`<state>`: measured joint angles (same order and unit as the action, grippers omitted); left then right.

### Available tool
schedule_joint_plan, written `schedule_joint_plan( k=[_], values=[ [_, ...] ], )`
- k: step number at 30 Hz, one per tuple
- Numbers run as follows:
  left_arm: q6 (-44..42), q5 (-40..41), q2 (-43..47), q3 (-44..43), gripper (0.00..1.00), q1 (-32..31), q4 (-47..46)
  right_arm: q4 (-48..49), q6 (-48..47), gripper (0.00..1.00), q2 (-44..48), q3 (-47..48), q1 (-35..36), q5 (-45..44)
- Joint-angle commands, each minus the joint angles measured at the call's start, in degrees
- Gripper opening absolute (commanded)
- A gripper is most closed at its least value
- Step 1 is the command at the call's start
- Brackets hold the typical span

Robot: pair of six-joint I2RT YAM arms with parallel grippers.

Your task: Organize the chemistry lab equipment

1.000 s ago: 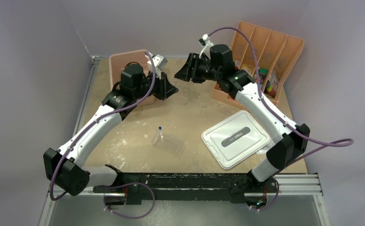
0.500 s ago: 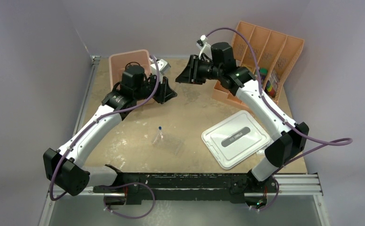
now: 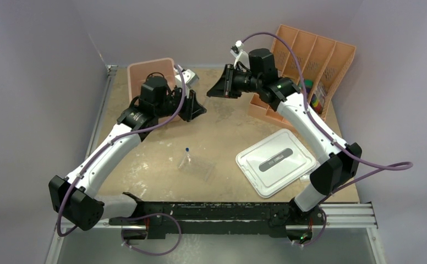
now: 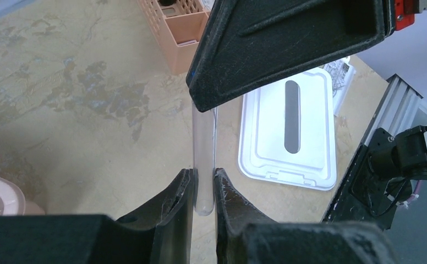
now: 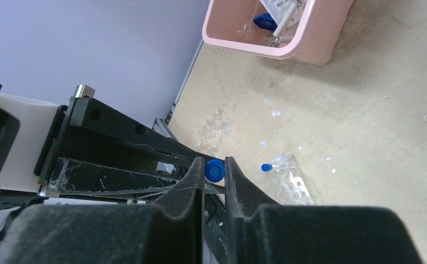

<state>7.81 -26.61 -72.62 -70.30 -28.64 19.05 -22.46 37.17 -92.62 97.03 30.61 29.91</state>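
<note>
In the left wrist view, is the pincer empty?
No, the left pincer is shut on a clear tube that sits between its fingers.

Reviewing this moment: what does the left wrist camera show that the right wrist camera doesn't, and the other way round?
Left wrist only: the clear body of the tube, clamped low in the left gripper, plus the white lid and the divided orange organizer. Right wrist only: the blue cap pinched in the right gripper, the inside of the pink bin, and a clear tray with another blue-capped tube at its edge. Both: the one tube held by both grippers over the tan table.
</note>
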Motion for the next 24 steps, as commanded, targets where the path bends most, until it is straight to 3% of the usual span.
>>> schedule_joint_plan(
  k=[1, 3, 4, 6, 11, 17, 24],
  values=[
    [1.4, 3.1, 1.1, -2.0, 0.17, -0.1, -1.2, 3.2, 0.1, 0.09, 1.1, -0.1, 0.4, 3.4],
    [3.6, 7.2, 0.8, -2.4, 0.46, -0.1, -0.6, 2.9, -1.7, 0.08, 1.5, -0.6, 0.4, 0.7],
    [4.6, 9.4, 0.6, -2.6, 0.54, -0.1, 0.0, 2.6, -2.9, 0.08, 1.7, -0.9, 0.4, -1.6],
    [5.5, 12.6, 0.5, -3.0, 0.61, -0.1, 0.9, 1.5, -6.1, 0.08, 2.2, -1.5, 0.4, -6.8],
    [7.4, 14.1, 1.8, -0.9, 0.67, 1.8, 0.2, 8.6, -16.2, 0.08, 5.1, -8.7, 0.7, -19.0],
    [15.7, 14.3, 4.6, 1.9, 0.67, 12.6, -1.4, 12.1, -22.4, 0.09, 7.0, -14.3, 3.6, -25.9],
    [23.6, 34.0, 6.8, 0.3, 0.66, 13.6, 7.3, 18.8, -30.7, 0.09, 8.5, -22.1, 17.2, -39.7]
  ],
)
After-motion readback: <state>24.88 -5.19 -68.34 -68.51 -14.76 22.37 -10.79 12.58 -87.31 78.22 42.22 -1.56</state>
